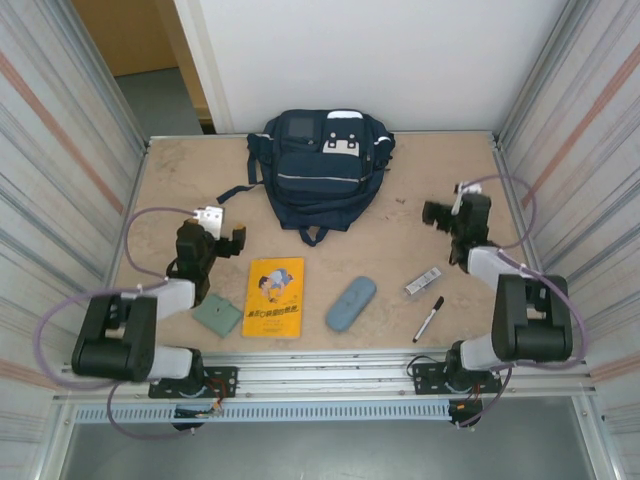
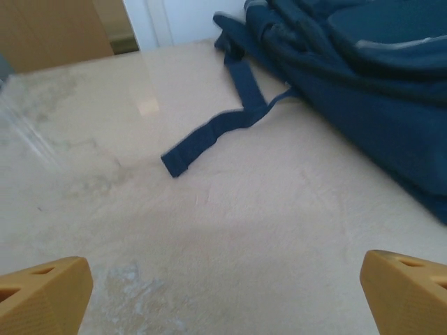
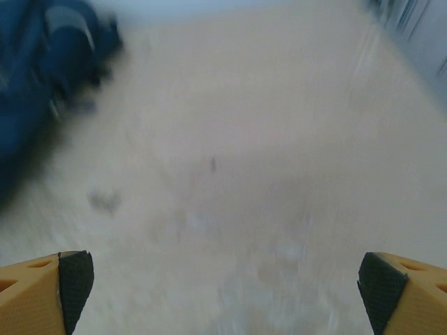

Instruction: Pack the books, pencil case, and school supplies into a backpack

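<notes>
A large navy-blue fabric backpack [image 1: 320, 165] lies at the beige tabletop's [image 1: 400, 190] far edge. Toward the near edge lie a thin yellow-orange paperback [image 1: 273, 297], a blue-grey oblong pencil case [image 1: 351, 303], a grey-green square pad [image 1: 217, 316], a black marker pen [image 1: 429, 319] and a small silvery bar [image 1: 423, 281]. The left gripper [image 2: 225, 293] and right gripper [image 3: 227, 289] are spread wide, empty.

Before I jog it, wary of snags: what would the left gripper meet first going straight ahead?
The open left gripper would likely meet the backpack's loose strap first, after bare table; depth unclear.
</notes>
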You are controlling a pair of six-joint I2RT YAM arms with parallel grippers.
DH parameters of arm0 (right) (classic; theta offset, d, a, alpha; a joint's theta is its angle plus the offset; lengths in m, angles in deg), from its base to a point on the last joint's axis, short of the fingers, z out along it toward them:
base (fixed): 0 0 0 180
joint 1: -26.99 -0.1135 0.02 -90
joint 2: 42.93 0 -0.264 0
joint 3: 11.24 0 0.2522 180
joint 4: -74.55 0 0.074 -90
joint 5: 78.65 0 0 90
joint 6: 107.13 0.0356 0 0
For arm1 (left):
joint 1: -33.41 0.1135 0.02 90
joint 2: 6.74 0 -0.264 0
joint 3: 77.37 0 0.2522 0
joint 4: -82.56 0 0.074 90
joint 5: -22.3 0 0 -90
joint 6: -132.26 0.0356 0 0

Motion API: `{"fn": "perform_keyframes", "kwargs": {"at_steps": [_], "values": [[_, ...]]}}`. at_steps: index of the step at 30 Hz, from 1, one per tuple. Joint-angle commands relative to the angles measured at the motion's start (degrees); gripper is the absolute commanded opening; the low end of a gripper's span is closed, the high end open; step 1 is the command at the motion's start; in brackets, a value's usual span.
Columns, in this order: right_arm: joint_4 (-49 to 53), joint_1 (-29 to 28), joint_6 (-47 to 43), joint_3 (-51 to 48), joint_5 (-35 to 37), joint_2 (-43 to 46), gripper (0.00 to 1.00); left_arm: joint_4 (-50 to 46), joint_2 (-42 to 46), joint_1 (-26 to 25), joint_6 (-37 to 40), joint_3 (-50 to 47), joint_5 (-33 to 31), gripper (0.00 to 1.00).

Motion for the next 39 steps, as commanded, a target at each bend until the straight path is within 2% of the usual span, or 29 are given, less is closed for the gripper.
{"fn": "perform_keyframes", "kwargs": {"at_steps": [1,4,6,8,10,13,14,16,18,23,25,28,30,31,34,37,39], "values": [[16.0,-1.0,7.2,5.2,3.6,8.6,0.99,-15.2,9.2,-4.3,0.6,4.6,-10.5,0.99],[27.1,-0.1,19.7,9.6,6.0,12.8,0.99,-33.9,15.5,-7.2,-8.6,11.4,-10.8,0.99],[38.3,1.4,31.3,13.1,7.6,13.1,0.99,-45.0,18.6,-7.3,-16.2,15.0,-6.8,0.99],[38.4,3.8,32.2,13.4,-4.3,12.0,0.99,-52.5,21.4,-7.3,-24.4,16.0,-6.5,0.99],[37.3,1.1,31.3,14.0,-12.6,9.1,1.00,-57.5,24.8,-6.3,-36.9,13.4,-4.3,0.99],[37.5,-9.0,24.2,18.0,-13.6,3.0,0.99,-57.6,28.2,-4.5,-44.6,9.1,9.9,0.99],[37.6,-11.6,22.1,19.4,-13.4,0.8,0.99,-58.4,28.4,-5.8,-45.0,8.9,11.5,0.99],[38.2,-16.4,19.7,23.1,-11.4,-5.0,0.99,-61.3,27.7,-11.5,-43.7,9.9,9.6,0.99],[39.8,-18.4,21.6,27.2,-8.1,-10.7,0.99,-65.0,26.1,-18.6,-43.5,11.9,4.0,0.99],[42.4,-18.6,32.7,38.0,-7.0,-24.2,1.00,-67.4,20.2,-33.0,-47.4,14.8,-2.8,0.99],[41.2,-18.8,35.0,41.1,-7.3,-28.7,0.95,-66.6,17.3,-37.1,-48.3,15.6,-4.4,0.99],[40.0,-18.7,37.3,46.8,-9.6,-35.8,0.80,-67.6,12.2,-41.4,-49.4,18.2,-5.4,0.99],[37.3,-18.8,37.8,48.7,-13.7,-39.0,0.67,-67.7,9.1,-43.1,-49.7,19.8,-6.5,0.99],[36.5,-18.9,38.3,49.0,-14.4,-39.8,0.65,-67.8,8.1,-43.3,-49.7,20.5,-6.5,0.99],[33.7,-19.6,39.0,48.5,-15.7,-40.0,0.41,-69.6,5.2,-43.4,-49.7,23.7,-6.3,0.99],[31.5,-19.9,39.0,47.2,-20.4,-38.4,0.11,-68.2,3.9,-43.0,-49.4,24.8,-7.5,0.99],[30.8,-20.7,38.7,44.7,-23.0,-35.0,0.05,-65.9,3.0,-41.0,-47.6,25.9,-5.2,0.99]]}}
